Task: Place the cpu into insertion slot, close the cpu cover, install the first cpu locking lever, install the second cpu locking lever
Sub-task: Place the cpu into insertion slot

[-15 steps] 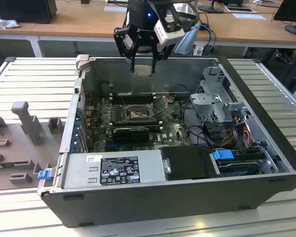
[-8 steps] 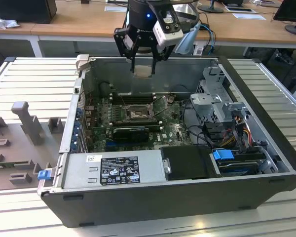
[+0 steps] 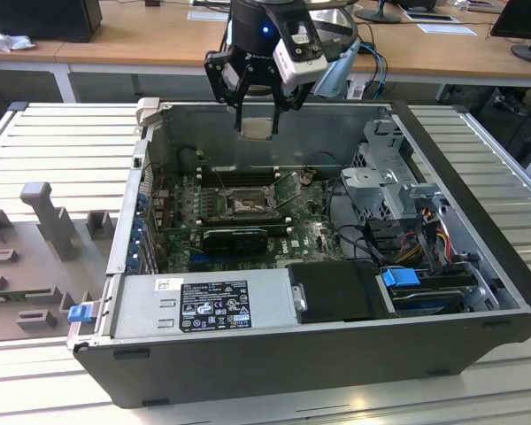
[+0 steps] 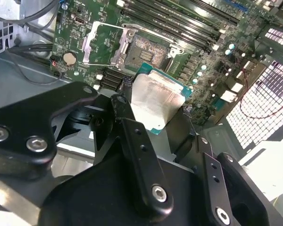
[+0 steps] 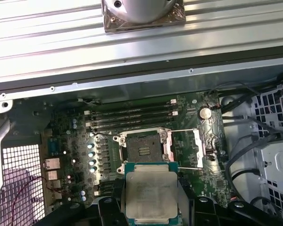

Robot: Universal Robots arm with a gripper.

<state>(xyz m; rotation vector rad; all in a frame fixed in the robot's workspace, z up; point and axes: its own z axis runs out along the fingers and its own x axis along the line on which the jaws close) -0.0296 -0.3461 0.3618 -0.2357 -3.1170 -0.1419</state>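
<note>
My gripper point(image 3: 257, 119) hangs above the rear of the open computer case point(image 3: 478, 266), shut on the cpu point(image 3: 257, 128), a pale square chip on a green edge. Both wrist views show the cpu point(image 4: 155, 101) point(image 5: 151, 193) clamped between the black fingers point(image 4: 132, 136), well above the board. The insertion slot point(image 5: 141, 148) point(image 4: 148, 49) point(image 3: 245, 204) lies bare on the green motherboard, a dark square with a silvery rim. The cpu cover point(image 5: 185, 148) point(image 4: 101, 42) is swung open beside the slot, with green board showing through its cut-out. Thin wire levers point(image 5: 191, 167) stand raised near it.
Long black memory slots point(image 5: 132, 115) run beside the slot on its rear-wall side. A silver power supply point(image 3: 203, 305) fills the front of the case. A drive cage point(image 3: 389, 186) with cables point(image 3: 425, 230) sits on the exterior view's right. A grey fixture point(image 3: 49, 217) stands outside the case.
</note>
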